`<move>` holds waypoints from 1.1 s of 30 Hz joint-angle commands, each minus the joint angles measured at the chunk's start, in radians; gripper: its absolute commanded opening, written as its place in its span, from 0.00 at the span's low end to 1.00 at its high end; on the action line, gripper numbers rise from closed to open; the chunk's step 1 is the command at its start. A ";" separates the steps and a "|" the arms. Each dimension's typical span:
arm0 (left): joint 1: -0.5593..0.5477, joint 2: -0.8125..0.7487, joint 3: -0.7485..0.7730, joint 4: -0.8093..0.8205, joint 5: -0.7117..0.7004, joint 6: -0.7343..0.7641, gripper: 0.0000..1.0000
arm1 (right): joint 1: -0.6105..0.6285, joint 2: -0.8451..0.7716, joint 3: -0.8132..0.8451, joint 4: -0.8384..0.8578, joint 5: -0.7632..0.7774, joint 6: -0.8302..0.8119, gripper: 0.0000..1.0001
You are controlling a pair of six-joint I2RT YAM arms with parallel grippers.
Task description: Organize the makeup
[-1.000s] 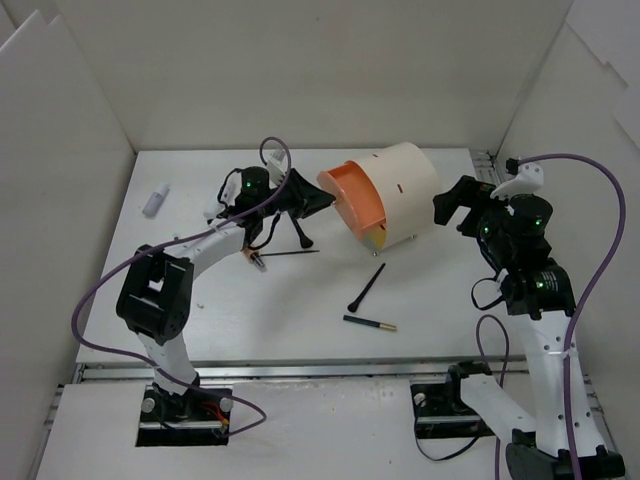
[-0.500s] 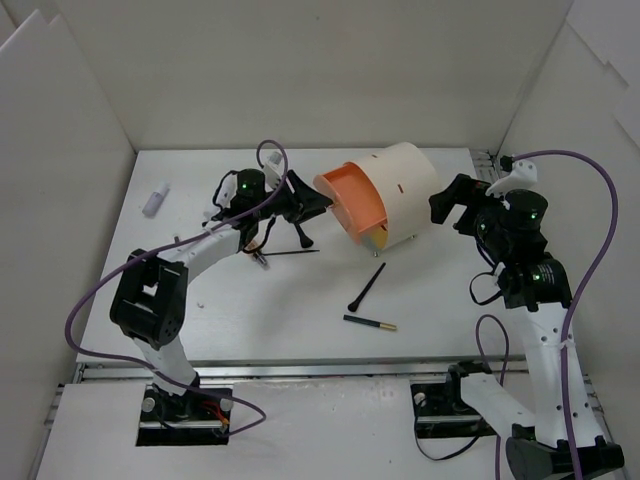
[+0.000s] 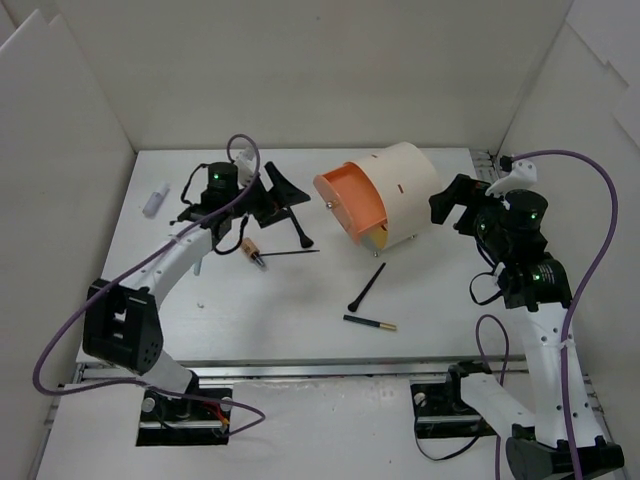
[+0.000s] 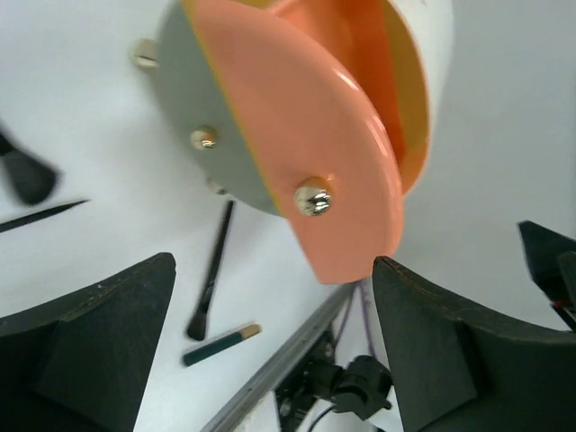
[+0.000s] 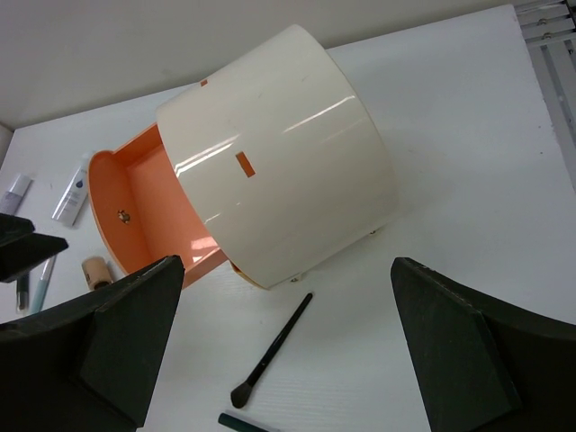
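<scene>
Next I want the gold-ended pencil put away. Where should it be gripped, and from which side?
Grip the pencil mid-shaft, on its dark part, coming straight down from above and closing across its width. It is thin and lies flat on the table, with bare surface on both long sides.

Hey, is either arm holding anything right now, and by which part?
Nothing is held. The left gripper has its jaws open, apart from the orange drawer; the right gripper has open, empty jaws too.
</scene>
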 commanded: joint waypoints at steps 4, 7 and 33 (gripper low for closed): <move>0.177 -0.201 0.143 -0.535 -0.355 0.400 0.78 | -0.007 -0.006 0.017 0.063 -0.022 -0.024 0.98; 0.218 -0.219 0.170 -0.703 -0.599 0.548 0.71 | -0.004 -0.004 0.016 0.063 -0.033 -0.024 0.98; 0.508 0.344 0.286 -0.718 -0.729 0.614 0.35 | -0.003 -0.018 -0.030 0.082 -0.091 -0.027 0.98</move>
